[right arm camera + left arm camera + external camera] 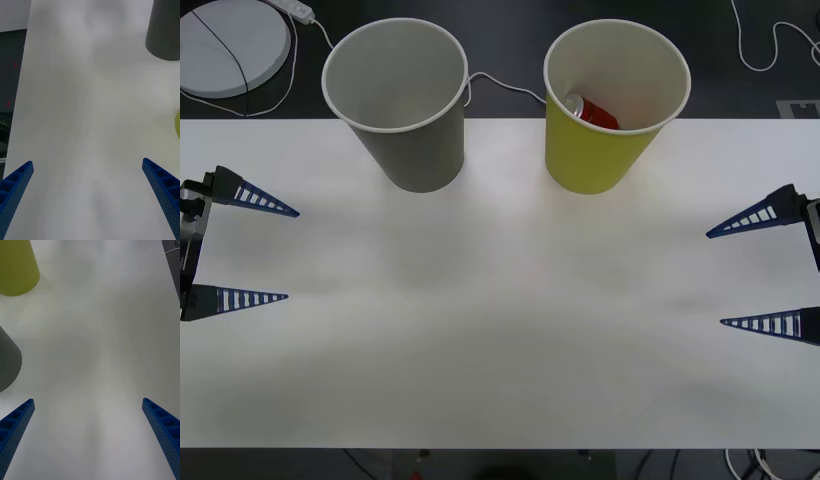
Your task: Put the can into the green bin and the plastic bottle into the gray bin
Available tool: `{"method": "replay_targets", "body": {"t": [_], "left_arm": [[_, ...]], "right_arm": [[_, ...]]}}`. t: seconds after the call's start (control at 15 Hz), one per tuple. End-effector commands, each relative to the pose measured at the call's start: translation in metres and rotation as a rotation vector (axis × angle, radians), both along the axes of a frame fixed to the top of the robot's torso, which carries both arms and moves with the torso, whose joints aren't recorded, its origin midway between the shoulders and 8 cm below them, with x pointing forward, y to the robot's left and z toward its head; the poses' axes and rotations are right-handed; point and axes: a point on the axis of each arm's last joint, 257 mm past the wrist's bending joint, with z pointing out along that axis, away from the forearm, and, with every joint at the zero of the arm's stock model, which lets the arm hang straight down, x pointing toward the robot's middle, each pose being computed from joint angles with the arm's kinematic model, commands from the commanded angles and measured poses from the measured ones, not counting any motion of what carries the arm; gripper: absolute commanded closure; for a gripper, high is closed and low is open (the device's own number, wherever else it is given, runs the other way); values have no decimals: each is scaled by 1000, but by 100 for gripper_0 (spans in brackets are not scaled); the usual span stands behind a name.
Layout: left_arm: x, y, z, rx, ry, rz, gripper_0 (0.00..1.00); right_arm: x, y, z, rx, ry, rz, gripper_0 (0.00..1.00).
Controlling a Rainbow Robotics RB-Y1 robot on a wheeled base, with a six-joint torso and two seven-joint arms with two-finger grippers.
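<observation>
The red can (591, 111) lies inside the green bin (600, 160), which stands at the back right of the white table (500, 330). The gray bin (415, 150) stands upright to its left; what is inside it is hidden. The plastic bottle is out of view. At the table's left edge my left gripper (290, 255) stands open with nothing between its fingers. My right gripper (715, 278) is open at the right edge, also holding nothing. The right wrist view shows my right gripper (88, 167) over bare table, with the gray bin (165, 32) and a sliver of the green bin (177, 125). The left wrist view shows my left gripper (88, 405), the green bin (17, 268) and the gray bin (7, 362).
A round white device (225, 45) with cables lies on the dark floor behind the table's back left. A white cable (505, 85) runs between the two bins behind the table. Another cable (770, 50) lies at the back right.
</observation>
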Motion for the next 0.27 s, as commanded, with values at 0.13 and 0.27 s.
{"method": "replay_targets", "body": {"t": [0.13,0.27], "left_arm": [[0,0,0,0,0,0,0],[0,0,0,0,0,0,0]], "right_arm": [[0,0,0,-1,0,-1,0],[0,0,0,-1,0,-1,0]]}}
